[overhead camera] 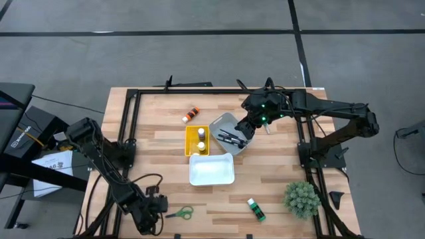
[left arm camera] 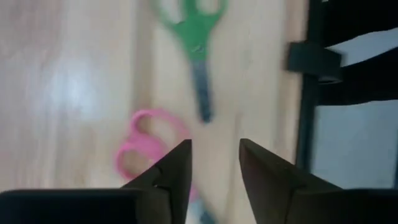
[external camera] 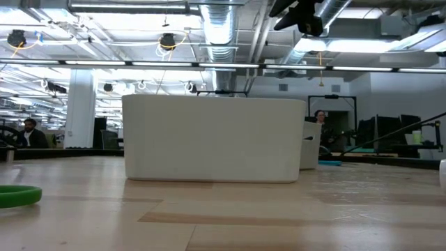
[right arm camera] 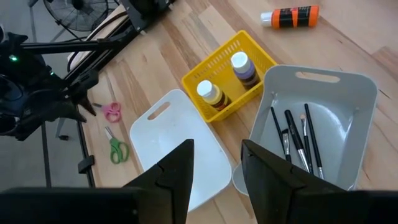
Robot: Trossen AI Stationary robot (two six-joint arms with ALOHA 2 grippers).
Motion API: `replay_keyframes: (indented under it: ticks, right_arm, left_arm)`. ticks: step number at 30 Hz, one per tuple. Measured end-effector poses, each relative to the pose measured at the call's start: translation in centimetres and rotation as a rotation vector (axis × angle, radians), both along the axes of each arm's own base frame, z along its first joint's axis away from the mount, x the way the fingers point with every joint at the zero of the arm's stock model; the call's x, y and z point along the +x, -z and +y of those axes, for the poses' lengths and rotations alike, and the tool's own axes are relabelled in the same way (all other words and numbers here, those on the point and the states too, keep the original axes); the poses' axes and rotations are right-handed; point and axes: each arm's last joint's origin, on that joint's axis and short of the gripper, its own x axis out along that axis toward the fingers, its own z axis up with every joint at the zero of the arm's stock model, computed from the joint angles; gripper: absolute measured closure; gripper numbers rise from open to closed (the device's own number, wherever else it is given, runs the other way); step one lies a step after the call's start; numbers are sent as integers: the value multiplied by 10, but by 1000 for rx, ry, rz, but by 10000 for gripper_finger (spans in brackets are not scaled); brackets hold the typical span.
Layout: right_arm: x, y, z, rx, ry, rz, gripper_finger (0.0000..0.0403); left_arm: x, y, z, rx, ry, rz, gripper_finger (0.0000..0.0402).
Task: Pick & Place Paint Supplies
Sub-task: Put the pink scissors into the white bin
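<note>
Near the table's front left corner my left gripper (overhead camera: 157, 212) (left arm camera: 214, 152) is open and points down at the pink scissors (left arm camera: 149, 149), which lie flat on the wood. Their blade end runs under the fingers, and I see no touch. The green scissors (overhead camera: 180, 213) (left arm camera: 196, 34) lie flat just beyond. My right gripper (overhead camera: 243, 130) (right arm camera: 216, 152) hangs open and empty above the grey tray (right arm camera: 339, 84), which holds several dark paintbrushes (right arm camera: 298, 140). Two paint bottles (right arm camera: 214, 93) stand in the yellow basket (overhead camera: 197, 140).
A white tray (overhead camera: 211, 168) sits mid-table and fills the low view (external camera: 216, 139). An orange bottle (overhead camera: 191, 114) lies near the far edge and a green bottle (overhead camera: 256, 209) near the front. A fuzzy green plant (overhead camera: 302, 198) stands front right. Black frame rails (overhead camera: 129, 126) border the table.
</note>
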Motion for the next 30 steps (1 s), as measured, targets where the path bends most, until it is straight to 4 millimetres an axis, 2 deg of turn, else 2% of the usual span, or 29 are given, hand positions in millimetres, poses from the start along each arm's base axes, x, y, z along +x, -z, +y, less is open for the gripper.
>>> replay_keyframes:
  ticks: [5, 17, 30]
  right_arm:
    - [0, 0, -1, -14, 14, 3, 274]
    - [0, 0, -1, -16, 14, 8, 274]
    - [-1, 1, 0, -14, 12, 12, 274]
  left_arm:
    - [-1, 10, 1, 18, 20, 0, 260]
    - [5, 34, -8, 31, 5, 24, 285]
    - [3, 38, -7, 47, -39, 49, 304]
